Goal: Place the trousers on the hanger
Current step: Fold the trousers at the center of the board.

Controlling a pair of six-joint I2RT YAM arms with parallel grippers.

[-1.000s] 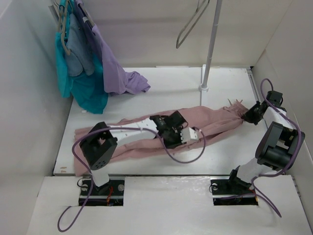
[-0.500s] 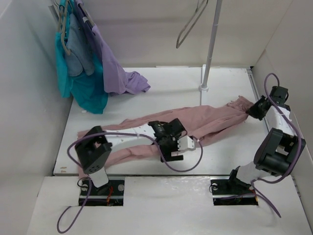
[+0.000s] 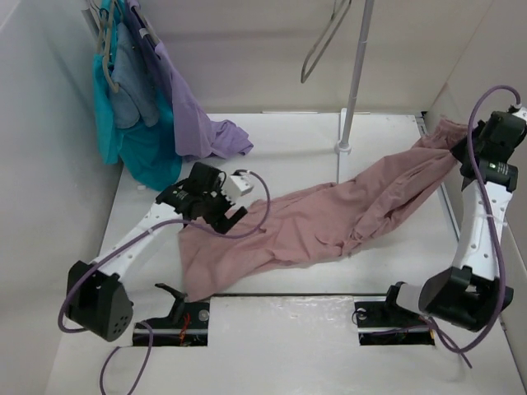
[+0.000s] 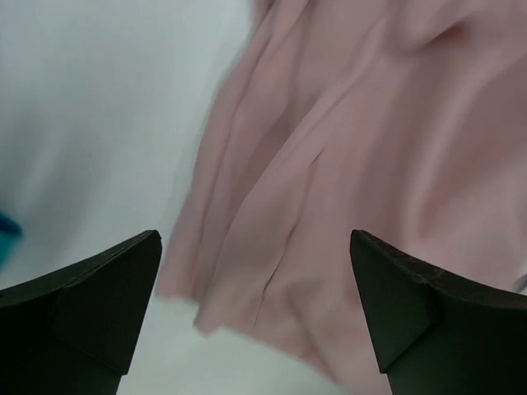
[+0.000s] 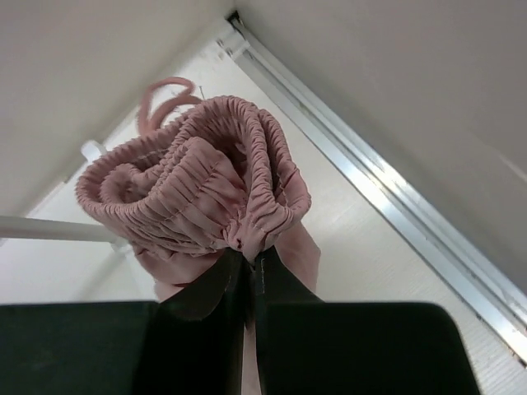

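Right wrist view gives you the grip: the jaws of the right arm (image 3: 480, 222) are pinched shut on the gathered elastic waistband of the large dusty-pink soft fabric trousers (image 5: 206, 185). The ruffled band is bunched into a thick rosette just above the fingertips. A thin pink drawstring loop (image 5: 165, 92) pokes out behind it. From the top external view the trousers (image 3: 329, 214) run as one long slack drape. The waist is held up at the far right by the wall, and the cloth sags down to the white surface (image 3: 288, 152), where the legs lie rumpled in soft folds toward the left. The jaws of the left arm (image 3: 136, 243) stand wide apart with nothing between them, hovering over the leg end; the left wrist view shows smooth pleated cloth (image 4: 346, 164) and bare surface below them. Judge this garment as light, limp and shapeless: it will sag, swing and fold wherever you don't support it. The smooth-looking weave will likely slide off a narrow bar unless the two sides balance. The elastic band is the thickest, grippiest place to hold. For a second hold, take a pinch of doubled fabric near the leg hems or mid-leg rather than a single layer. Watch the drawstring, which could snag. The thin grey metal-look hanger (image 3: 325, 41) hangs high at the back beside the white upright pole (image 3: 356, 74), well apart from the cloth. It looks rigid, slim and rounded, and it will probably swing if nudged.
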